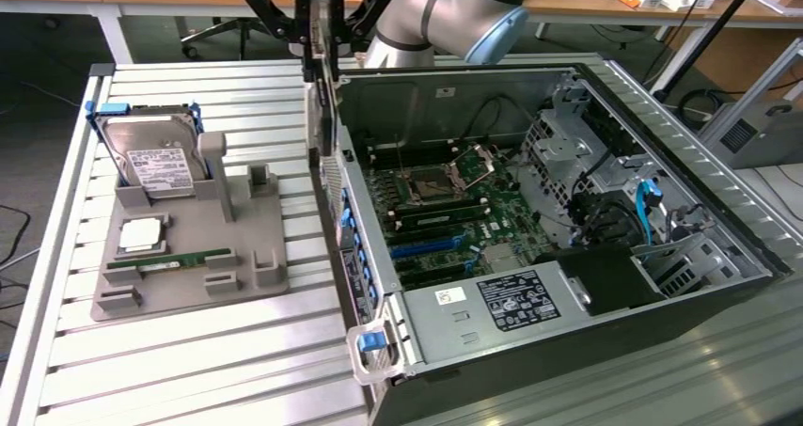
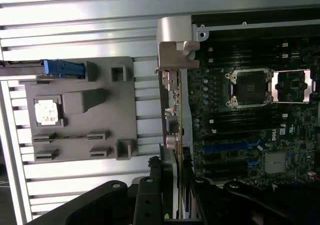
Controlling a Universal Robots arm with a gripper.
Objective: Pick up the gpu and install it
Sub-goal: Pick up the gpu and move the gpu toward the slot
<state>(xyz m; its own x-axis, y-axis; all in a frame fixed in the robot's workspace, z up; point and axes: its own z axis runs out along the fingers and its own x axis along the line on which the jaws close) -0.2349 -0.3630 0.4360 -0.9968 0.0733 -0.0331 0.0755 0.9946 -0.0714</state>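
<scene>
The gpu (image 1: 323,97) is a thin dark card that hangs edge-on and upright from my gripper (image 1: 322,40), which is shut on its upper end. It hovers above the open computer case (image 1: 376,351), right over the side wall on the exterior view's left, near the back corner. In the wrist view the gpu (image 2: 176,115) runs away from my gripper (image 2: 175,197) as a thin line. Its silvery bracket (image 2: 176,47) is at the far end, over the case edge. The motherboard (image 1: 439,210) with its blue slots (image 1: 420,247) lies inside, below and to the exterior view's right of the card.
A grey holder tray (image 1: 188,276) sits on the slatted table at the exterior view's left. It carries a hard drive (image 1: 153,158), a square processor (image 1: 142,233) and a green memory stick (image 1: 169,260). The power supply (image 1: 502,304) and drive cages (image 1: 590,163) fill the case's other parts.
</scene>
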